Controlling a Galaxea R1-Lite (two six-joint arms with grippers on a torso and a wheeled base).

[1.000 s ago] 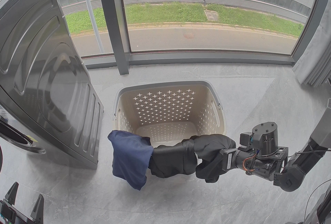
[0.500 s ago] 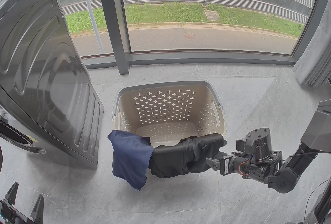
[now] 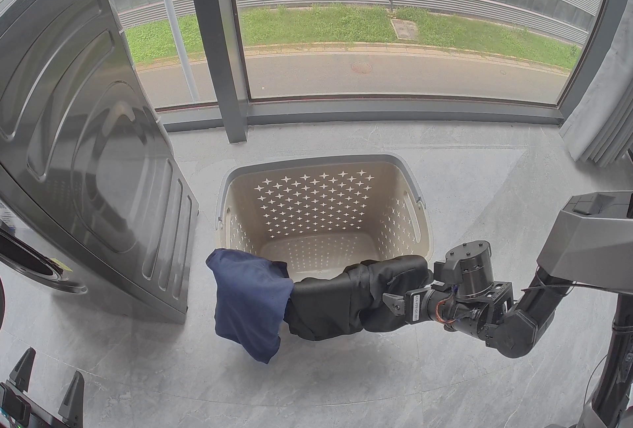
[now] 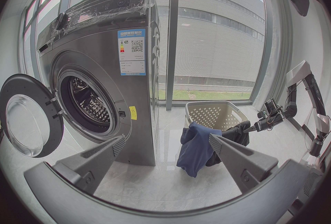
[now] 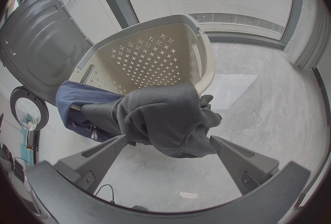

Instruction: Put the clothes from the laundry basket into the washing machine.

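Draping over laundry basket [image 3: 422, 212] rim, crumpled black garment [image 3: 343, 304] beside navy garment [image 3: 250, 304], right hand [image 5: 168, 139] wide at it, left hand [image 4: 166, 139] wide.

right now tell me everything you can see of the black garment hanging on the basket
The black garment looks like thin matte cloth with a fine mesh weave. It lies bunched over the near rim of the laundry basket, sagging outside it. Its left end meets the navy garment. The right gripper is open at its right end, one finger to each side of the hanging fold.
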